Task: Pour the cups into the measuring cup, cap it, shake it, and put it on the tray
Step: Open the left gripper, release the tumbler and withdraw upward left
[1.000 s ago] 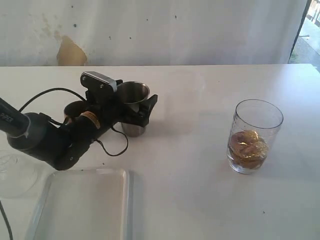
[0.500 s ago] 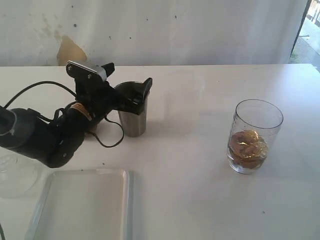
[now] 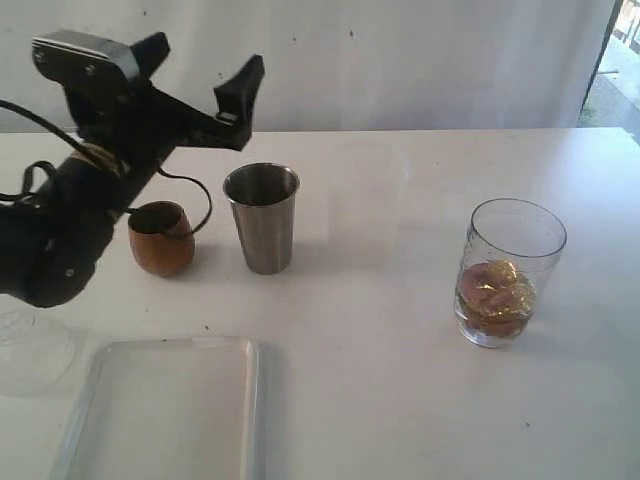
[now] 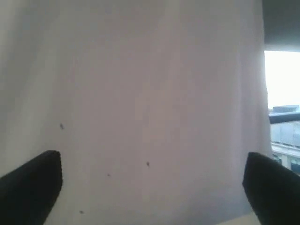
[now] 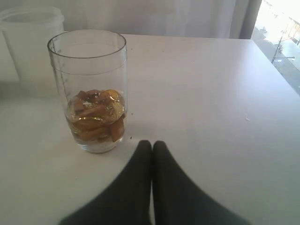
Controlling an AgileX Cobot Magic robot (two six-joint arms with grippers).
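Read the step as pouring, part done: saw golden-brown pieces (image 3: 493, 292) sitting in the tall clear plastic measuring cup (image 3: 510, 268), upright on the right of the white desk (image 3: 380, 330), well apart from the rest. Found the tapered stainless-steel tumbler (image 3: 262, 222) upright left of centre, and the small rounded brown wooden cup (image 3: 160, 240) near its left side, both standing free. Couldn't see inside either, so couldn't tell which was emptied.

Spotted the left claw (image 3: 200, 65) in the air above and behind the wooden cup, released wide, gripping nothing; saw only wall between its fingers in the wrist view. Saw the right claw (image 5: 151, 146) clenched on nothing, tips pressed together, well above the desk on the near side of the measuring cup.

Judged the next move: drop the left claw around whichever cup held contents, or else go for the lid.

Noted the flat white rectangular tray (image 3: 170, 420) at the near left.

Found the desk plain, matte, lightly specked. Saw a white back wall with a brown stain (image 3: 140, 102) and a bright opening (image 3: 622, 60) far right.
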